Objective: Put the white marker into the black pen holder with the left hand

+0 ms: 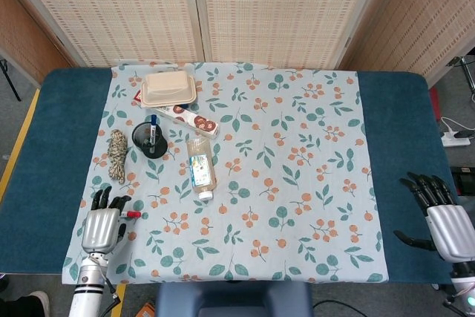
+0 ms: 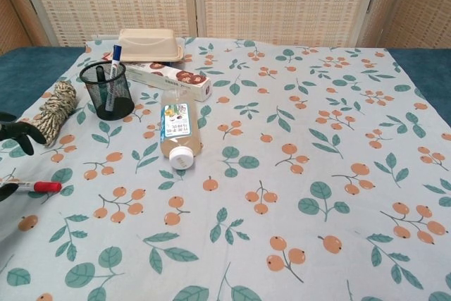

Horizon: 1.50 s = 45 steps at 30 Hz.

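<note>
Left hand (image 1: 102,228) sits over the white marker (image 1: 130,214) at the near left of the tabletop (image 1: 393,146). Head view: hand covers most of the marker body, only the red cap end pokes out to the right of the fingers. Chest view: marker (image 2: 35,187) lies flat on the floral cloth (image 2: 282,139), long axis running left-right, red cap toward the right, a dark fingertip at its left end by the frame edge. Fingers look spread and pointing far; whether they already touch or pinch the marker, cannot tell from either view. Marker not lifted, judging by how flat it lies.

Black pen holder (image 1: 150,139) stands upright, farther from the robot and slightly right of the left hand, with a blue pen in it. Rope bundle (image 1: 116,155) lies between hand and holder, a bit left of the direct line. Clear bottle (image 1: 200,167) lies on its side to the right of the holder; tan box (image 1: 169,88) is beyond it.

Right hand (image 1: 445,220) rests far off at the near right, fingers apart, holding nothing. Left hand is clearly the nearer one.

Coming move likely: close across the marker's short axis, lift, carry it far and slightly right, tip it upright over the holder, avoiding the rope.
</note>
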Tool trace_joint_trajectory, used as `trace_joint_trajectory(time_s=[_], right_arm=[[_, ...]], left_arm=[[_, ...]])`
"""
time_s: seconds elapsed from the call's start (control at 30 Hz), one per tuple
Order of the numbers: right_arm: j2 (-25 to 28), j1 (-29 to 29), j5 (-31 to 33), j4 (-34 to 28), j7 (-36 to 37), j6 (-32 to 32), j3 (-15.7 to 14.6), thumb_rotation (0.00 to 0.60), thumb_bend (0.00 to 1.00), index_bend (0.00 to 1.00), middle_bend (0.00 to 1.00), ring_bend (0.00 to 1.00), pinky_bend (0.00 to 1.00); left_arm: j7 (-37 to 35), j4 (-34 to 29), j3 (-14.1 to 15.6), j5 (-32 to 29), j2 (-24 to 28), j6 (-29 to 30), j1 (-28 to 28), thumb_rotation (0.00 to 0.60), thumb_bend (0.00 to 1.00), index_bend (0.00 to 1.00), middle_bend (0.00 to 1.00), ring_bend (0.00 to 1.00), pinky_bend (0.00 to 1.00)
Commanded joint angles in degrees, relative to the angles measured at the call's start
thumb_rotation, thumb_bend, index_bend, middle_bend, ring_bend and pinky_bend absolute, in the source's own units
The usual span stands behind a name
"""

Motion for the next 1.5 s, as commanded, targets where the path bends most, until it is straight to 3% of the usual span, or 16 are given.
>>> trace_joint_trajectory(time_s=[0.03, 0.57, 1.27, 1.5], right_arm=[[0.0, 0.0, 0.1, 0.1, 0.2, 0.0, 0.0, 0.600, 0.00, 0.14, 0.06, 0.05, 0.00], [0.1, 0.1, 0.6, 0.6, 1.1, -0.3, 0.3, 0.600, 0.00, 0.14, 0.06, 0.05, 0.00], [-0.4, 0.6, 1.7, 1.1, 0.7, -1.6, 0.5, 0.600, 0.00, 0.14, 0.06, 0.05, 0.00], [-0.4, 0.6, 1.9, 1.0, 0.4, -1.8, 0.5, 0.600, 0.00, 0.15, 0.06, 0.05, 0.00]], left_arm=[[1.6, 2.1, -0.5, -1.2, -2.1, -0.2, -1.0, 0.600, 0.30, 0.28, 0.33, 0.05, 0.07], [1.6, 9.3, -0.9, -4.2, -7.2, -1.5, -2.9, 0.600, 0.30, 0.36, 0.37, 0.07, 0.08], [-0.6, 12.9, -0.6, -5.0, -8.0, -2.9, -4.4, 0.600, 0.32, 0.38, 0.38, 0.09, 0.09], [-1.4, 15.0, -1.0, -4.6, -8.9, -2.2, -4.7, 0.600, 0.33, 0.43, 0.45, 0.12, 0.10]])
